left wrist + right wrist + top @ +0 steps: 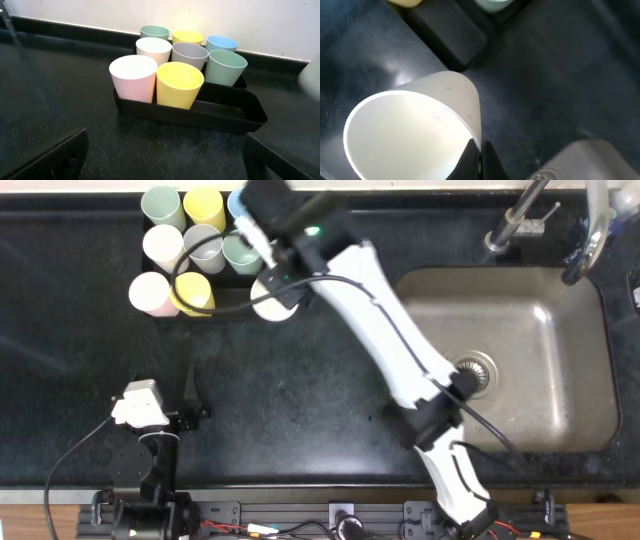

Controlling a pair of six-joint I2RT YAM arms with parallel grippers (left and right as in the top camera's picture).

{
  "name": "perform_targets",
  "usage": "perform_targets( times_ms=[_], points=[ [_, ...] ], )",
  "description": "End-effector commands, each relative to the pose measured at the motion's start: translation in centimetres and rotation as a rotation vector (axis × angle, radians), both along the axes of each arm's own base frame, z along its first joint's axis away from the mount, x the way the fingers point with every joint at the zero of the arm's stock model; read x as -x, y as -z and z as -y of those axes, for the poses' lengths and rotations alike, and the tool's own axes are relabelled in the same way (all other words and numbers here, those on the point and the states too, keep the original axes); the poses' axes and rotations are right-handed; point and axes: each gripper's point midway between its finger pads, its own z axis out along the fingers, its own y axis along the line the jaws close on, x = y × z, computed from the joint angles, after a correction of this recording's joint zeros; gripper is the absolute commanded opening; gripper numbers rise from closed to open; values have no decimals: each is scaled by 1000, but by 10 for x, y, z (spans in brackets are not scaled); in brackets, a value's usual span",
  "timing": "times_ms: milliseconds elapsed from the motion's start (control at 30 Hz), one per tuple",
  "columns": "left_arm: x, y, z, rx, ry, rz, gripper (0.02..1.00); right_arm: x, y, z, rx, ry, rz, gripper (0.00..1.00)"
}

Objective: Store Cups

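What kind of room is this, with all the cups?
Most likely a kitchen: a stainless steel sink basin with a metal faucet is set into a dark speckled countertop, and pastel plastic cups stand in a black plastic tray.

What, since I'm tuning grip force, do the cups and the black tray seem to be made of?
Pastel cups: probably plastic, matte; thin even rims and flat opaque colour. The white cup in the right gripper looks alike. Black tray: likely moulded plastic, semi-gloss; rounded corners and soft highlights along its wall.
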Motion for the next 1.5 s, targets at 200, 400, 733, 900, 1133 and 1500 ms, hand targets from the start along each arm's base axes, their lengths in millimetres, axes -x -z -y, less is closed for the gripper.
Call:
perform_targets(
  times_ms=[200,400,733,900,1133,1500],
  points=[
    [0,-1,0,-17,5,5,998,-24,-4,-24,-96,19,73,45],
    [0,-1,0,-17,5,5,1000,-30,10,-41,-136,-1,56,45],
    [0,-1,0,-17,5,5,1000,-34,47,-54,-117,-38,1,42],
    [0,-1,0,-17,5,5,1000,-33,53,-61,-130,-85,-11,45],
    [0,-1,0,-17,5,5,1000,-39,66,-65,-127,-86,-14,42],
    [0,-1,0,-17,5,5,1000,-53,72,-61,-118,-65,15,40]
  ],
)
